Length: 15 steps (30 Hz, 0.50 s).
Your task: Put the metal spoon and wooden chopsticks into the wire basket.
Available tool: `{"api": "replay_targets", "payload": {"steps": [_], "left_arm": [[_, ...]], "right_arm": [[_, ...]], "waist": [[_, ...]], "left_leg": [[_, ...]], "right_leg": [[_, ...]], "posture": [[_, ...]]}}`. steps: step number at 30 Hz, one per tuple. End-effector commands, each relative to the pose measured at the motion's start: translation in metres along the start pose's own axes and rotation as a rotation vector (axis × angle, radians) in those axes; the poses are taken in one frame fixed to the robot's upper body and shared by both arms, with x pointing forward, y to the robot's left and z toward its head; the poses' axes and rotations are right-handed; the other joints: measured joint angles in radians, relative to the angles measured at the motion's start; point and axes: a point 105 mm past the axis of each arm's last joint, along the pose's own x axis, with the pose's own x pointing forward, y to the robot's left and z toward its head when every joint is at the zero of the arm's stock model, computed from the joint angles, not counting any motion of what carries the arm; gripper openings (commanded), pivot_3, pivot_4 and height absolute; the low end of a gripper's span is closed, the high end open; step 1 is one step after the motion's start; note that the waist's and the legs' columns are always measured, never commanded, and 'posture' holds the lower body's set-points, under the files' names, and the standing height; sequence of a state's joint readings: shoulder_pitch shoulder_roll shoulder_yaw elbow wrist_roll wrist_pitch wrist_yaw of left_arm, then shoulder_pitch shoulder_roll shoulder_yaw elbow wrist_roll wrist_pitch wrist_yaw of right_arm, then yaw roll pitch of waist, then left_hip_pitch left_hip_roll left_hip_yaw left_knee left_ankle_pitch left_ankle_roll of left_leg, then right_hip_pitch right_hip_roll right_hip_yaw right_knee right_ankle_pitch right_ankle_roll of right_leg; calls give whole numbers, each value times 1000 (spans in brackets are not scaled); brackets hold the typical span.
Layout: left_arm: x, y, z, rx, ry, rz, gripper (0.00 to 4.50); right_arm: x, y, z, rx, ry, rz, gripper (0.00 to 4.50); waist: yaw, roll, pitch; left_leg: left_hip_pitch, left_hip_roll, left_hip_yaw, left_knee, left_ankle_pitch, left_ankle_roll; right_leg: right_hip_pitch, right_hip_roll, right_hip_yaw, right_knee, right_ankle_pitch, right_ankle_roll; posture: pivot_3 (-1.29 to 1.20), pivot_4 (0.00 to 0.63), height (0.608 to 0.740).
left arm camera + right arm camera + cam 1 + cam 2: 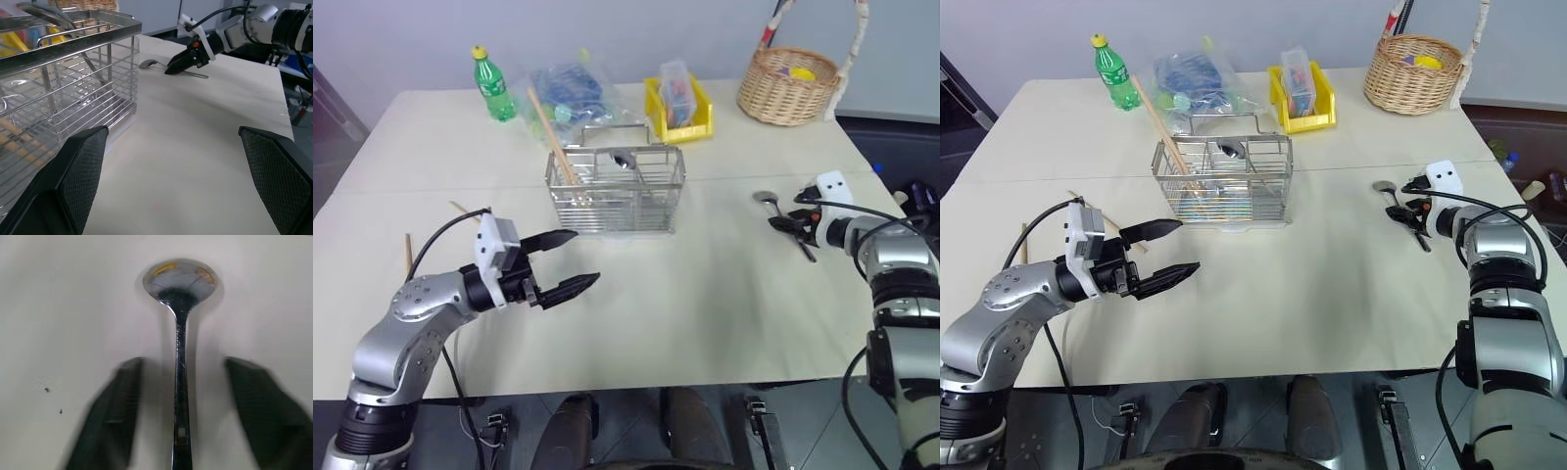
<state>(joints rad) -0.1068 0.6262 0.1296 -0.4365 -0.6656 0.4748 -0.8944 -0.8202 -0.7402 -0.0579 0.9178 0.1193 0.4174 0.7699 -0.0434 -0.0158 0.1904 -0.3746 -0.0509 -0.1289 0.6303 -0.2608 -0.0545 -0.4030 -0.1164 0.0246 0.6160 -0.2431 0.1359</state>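
Observation:
The metal spoon (765, 198) lies flat on the table at the right, its bowl pointing away from me. My right gripper (781, 221) is down over the handle (181, 382), one finger on each side and a gap to each. The wire basket (617, 191) stands mid-table. Two wooden chopsticks lean in its left end and another metal utensil (622, 160) rests inside. Two more chopsticks (408, 255) lie on the table at the far left. My left gripper (584, 258) hovers open and empty, in front of the basket's left end.
Along the back stand a green bottle (492, 85), a clear plastic bag of items (568, 93), a small yellow bin (680, 108) and a round wicker basket (788, 86). The table's right edge (886, 186) runs close behind my right gripper.

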Motion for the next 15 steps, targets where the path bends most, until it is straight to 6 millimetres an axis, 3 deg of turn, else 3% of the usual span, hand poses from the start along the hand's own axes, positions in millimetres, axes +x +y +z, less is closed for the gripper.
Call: {"api": "replay_targets", "payload": {"steps": [1, 2, 3, 10, 15], "left_arm": [[0, -4, 6, 33, -20, -7, 4500], [0, -4, 6, 33, -20, -6, 4500], [0, -4, 6, 33, -20, -6, 4500], [-1, -1, 7, 32, -23, -4, 4500], [0, 3, 8, 26, -38, 3, 4500]], "right_arm": [[3, 6, -7, 47, 37, 38, 617], [3, 7, -7, 59, 37, 41, 112], [3, 7, -6, 68, 38, 45, 41], [4, 6, -3, 74, 30, 20, 41], [2, -1, 15, 90, -61, -51, 41]], "waist": [[0, 0, 0], [0, 0, 0], [0, 0, 0], [0, 0, 0], [-1, 0, 0]], "left_leg": [[0, 0, 0, 0, 0, 0], [0, 0, 0, 0, 0, 0], [0, 0, 0, 0, 0, 0], [0, 0, 0, 0, 0, 0], [0, 0, 0, 1, 0, 0]], "right_leg": [[0, 0, 0, 0, 0, 0], [0, 0, 0, 0, 0, 0], [0, 0, 0, 0, 0, 0], [0, 0, 0, 0, 0, 0], [0, 0, 0, 0, 0, 0]], "posture": [[0, 150, 740], [0, 150, 740], [0, 150, 740], [0, 150, 740], [0, 150, 740]]}}
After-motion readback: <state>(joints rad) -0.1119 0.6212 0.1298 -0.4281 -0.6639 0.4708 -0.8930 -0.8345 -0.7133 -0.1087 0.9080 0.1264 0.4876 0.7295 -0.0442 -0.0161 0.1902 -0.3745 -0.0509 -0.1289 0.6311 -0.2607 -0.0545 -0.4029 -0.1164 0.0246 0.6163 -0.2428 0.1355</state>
